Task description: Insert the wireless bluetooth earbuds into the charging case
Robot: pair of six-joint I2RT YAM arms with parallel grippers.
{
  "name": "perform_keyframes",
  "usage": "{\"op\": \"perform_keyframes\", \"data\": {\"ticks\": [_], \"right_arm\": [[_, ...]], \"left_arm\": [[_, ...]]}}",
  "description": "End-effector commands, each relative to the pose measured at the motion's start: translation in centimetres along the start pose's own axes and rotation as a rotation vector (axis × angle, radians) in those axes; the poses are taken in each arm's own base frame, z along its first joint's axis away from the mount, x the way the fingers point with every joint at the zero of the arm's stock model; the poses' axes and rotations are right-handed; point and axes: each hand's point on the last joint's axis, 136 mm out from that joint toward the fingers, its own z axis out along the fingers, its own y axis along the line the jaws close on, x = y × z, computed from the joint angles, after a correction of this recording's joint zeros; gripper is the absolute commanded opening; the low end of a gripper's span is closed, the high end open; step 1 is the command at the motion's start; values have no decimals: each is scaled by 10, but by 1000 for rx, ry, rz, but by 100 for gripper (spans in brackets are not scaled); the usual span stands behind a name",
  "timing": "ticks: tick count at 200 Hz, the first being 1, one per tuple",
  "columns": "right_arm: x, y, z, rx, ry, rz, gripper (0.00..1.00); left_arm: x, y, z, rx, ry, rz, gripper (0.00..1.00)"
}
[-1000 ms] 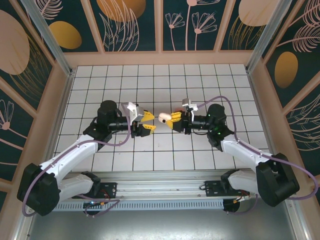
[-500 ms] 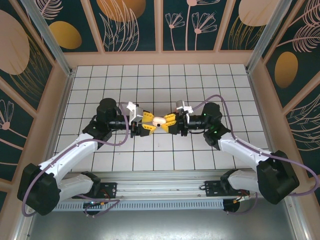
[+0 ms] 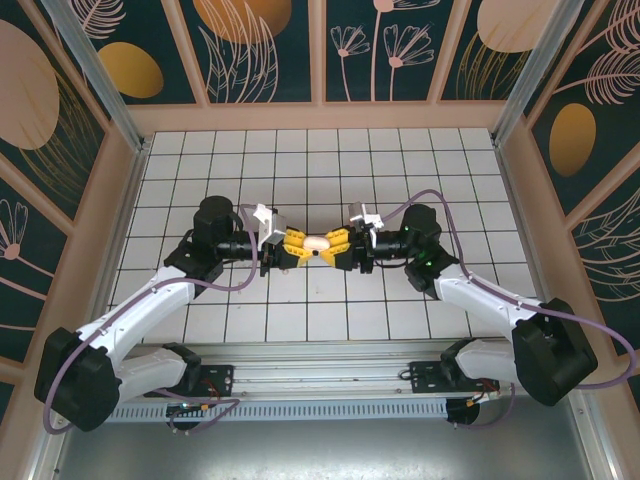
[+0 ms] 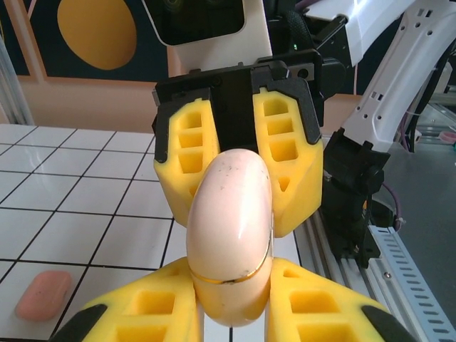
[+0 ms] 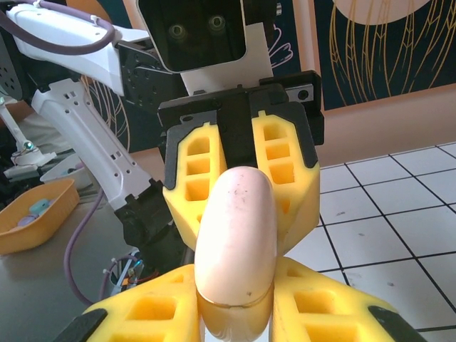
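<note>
Between left claw [image 3: 302, 247], right claw [image 3: 333, 247]: case [image 3: 317, 244]

Two claws, the left claw [image 3: 301, 247] and the right claw [image 3: 331, 247]. One cream case [image 3: 316, 244]. One pink piece [image 4: 43, 293] on the surface [image 3: 300, 170]. One orange tray [image 5: 35, 214].

From above, the charging case [image 3: 317, 244] is mostly visible between left gripper [image 3: 303, 246] and right gripper [image 3: 331, 247].

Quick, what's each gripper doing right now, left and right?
Left gripper: closed on one end of the charging case.
Right gripper: closed on its other end.
</note>
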Motion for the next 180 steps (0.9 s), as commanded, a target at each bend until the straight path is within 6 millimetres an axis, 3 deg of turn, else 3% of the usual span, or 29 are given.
{"op": "perform_keyframes", "data": {"ticks": [1, 28, 60, 118, 180], "right_arm": [[-15, 0, 4, 10, -15, -50, 27], [-15, -6, -2, 77, 6, -68, 47], [-23, -2, -11, 121, 20, -144, 56], [-29, 2, -3, 63, 115, -141, 57], [-18, -2, 13, -3, 191, -70, 56]], "left_arm": [[-17, -1, -2, -13, -9, 70, 15], [-12, 1, -3, -37, 12, 71, 13], [-8, 0, -4, -35, 34, 70, 13], [-6, -3, -4, -21, 44, 81, 13], [-9, -5, -4, -15, 38, 95, 14]]}}
